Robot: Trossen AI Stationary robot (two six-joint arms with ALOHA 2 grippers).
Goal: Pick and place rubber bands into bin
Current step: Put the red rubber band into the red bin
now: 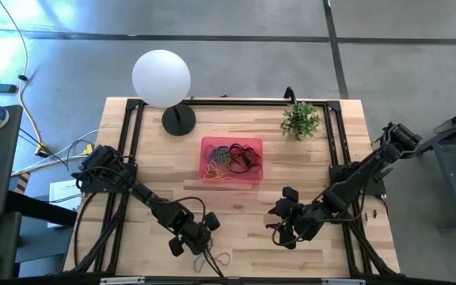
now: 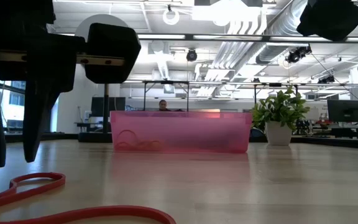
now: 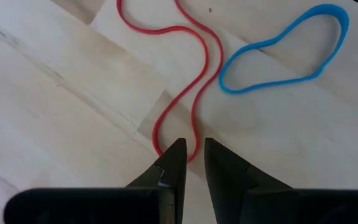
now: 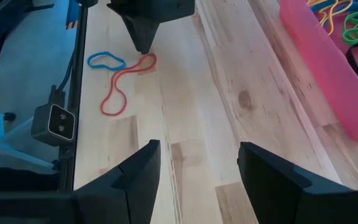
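Note:
The pink translucent bin [image 1: 212, 176] sits at the table's middle and holds several coloured rubber bands [image 1: 228, 158]. On the wood near the table's near edge lie a long red band [image 3: 194, 93] and a blue band [image 3: 284, 50]. My left gripper [image 3: 192, 152] hangs over the red band's far loop end, fingers a narrow gap apart. In the low view its tips [image 2: 14, 160] stand just above the flat-lying red band [image 2: 36, 180]. My right gripper [image 4: 197, 155] is half open over bare wood, right of the left one and near the bin [image 4: 328, 68].
A white globe lamp [image 1: 161, 79] and a small potted plant [image 1: 301, 119] stand behind the bin at the far edge. Black frame rails [image 1: 129, 134] run along the table's sides. Bare wood lies between the two grippers. A person [image 2: 162, 106] shows far behind the bin.

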